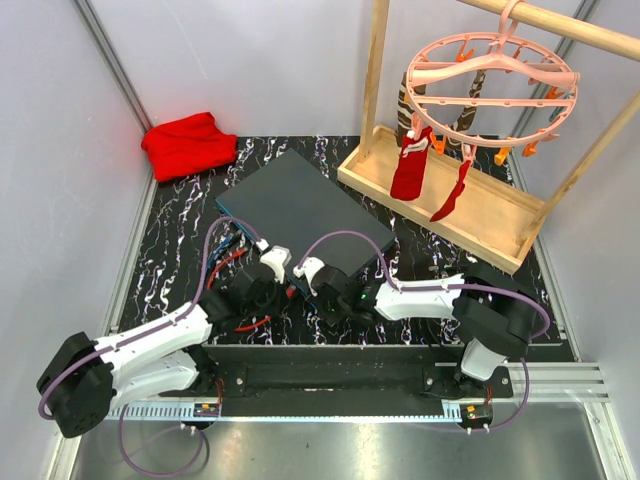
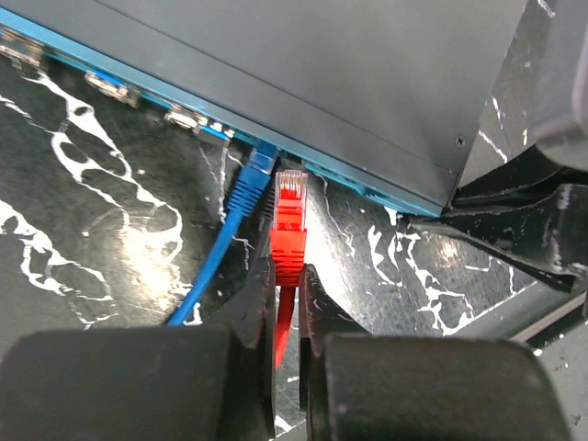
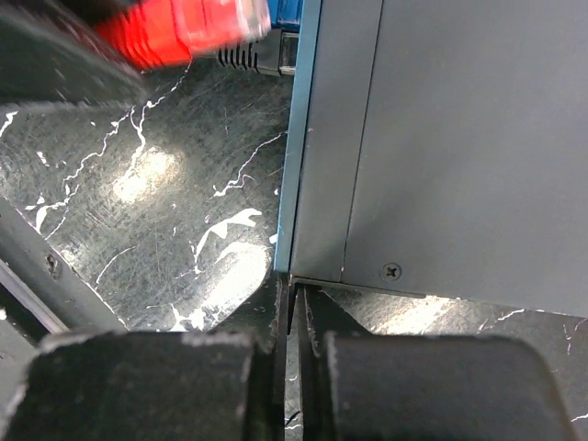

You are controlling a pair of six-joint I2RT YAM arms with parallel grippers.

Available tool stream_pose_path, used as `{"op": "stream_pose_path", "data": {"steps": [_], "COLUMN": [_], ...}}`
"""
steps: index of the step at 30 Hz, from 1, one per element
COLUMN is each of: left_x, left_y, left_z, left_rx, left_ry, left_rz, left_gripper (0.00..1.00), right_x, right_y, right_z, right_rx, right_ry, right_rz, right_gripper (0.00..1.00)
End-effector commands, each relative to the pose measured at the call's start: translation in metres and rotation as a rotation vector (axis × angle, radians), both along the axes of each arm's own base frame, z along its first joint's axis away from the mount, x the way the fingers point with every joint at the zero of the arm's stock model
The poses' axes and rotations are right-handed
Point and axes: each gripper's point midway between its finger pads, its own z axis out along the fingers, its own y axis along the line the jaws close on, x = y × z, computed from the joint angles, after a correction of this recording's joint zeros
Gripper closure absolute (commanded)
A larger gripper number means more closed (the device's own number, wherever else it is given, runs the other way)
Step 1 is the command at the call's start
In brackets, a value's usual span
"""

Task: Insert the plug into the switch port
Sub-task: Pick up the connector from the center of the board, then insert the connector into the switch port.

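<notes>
The switch (image 1: 300, 205) is a flat dark grey box with a teal front edge (image 2: 138, 92), lying at an angle on the marbled mat. My left gripper (image 2: 287, 273) is shut on the red plug (image 2: 290, 207), pinching its ribbed boot. The plug's clear tip points at the sockets, just short of the front edge and right of a blue plug (image 2: 250, 184) that sits in a port. My right gripper (image 3: 294, 292) is shut on nothing, its tips against the switch's near corner (image 3: 317, 266). The red plug (image 3: 184, 28) shows blurred at the top left of the right wrist view.
Red and blue cables (image 1: 228, 255) lie on the mat left of the switch. A red cloth (image 1: 188, 145) lies at the back left. A wooden tray (image 1: 470, 215) with a rack stands at the right, and a pink hanger (image 1: 490, 80) with red socks hangs above it.
</notes>
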Motion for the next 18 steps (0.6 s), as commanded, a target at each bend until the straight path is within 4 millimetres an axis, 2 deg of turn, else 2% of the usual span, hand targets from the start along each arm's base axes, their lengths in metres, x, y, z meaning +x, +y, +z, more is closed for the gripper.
{"op": "stream_pose_path", "data": {"steps": [1,5,7,13,18], "left_x": [-0.004,-0.006,-0.003,0.010,0.008], "left_y": [-0.019,-0.031,-0.031,-0.041,-0.053], "left_z": [-0.001,-0.003,-0.007,0.000,0.000], "left_rx": [-0.029,0.022,0.059,0.091,0.120], "left_ry": [0.023,0.018,0.016,-0.035,-0.047], "left_rz": [-0.074,-0.119,-0.113,-0.132,-0.174], "left_gripper": [1.00,1.00,1.00,1.00,1.00], "right_x": [0.020,0.020,0.021,0.020,0.021], "right_y": [-0.013,-0.025,-0.027,-0.034,-0.036], "right_z": [0.014,0.015,0.016,0.016,0.018], "right_rx": [-0.006,-0.008,-0.006,-0.002,0.025], "right_ry": [-0.067,-0.059,-0.060,-0.048,-0.035], "right_rz": [-0.049,-0.045,-0.039,-0.034,-0.043], "right_gripper": [1.00,1.00,1.00,1.00,1.00]}}
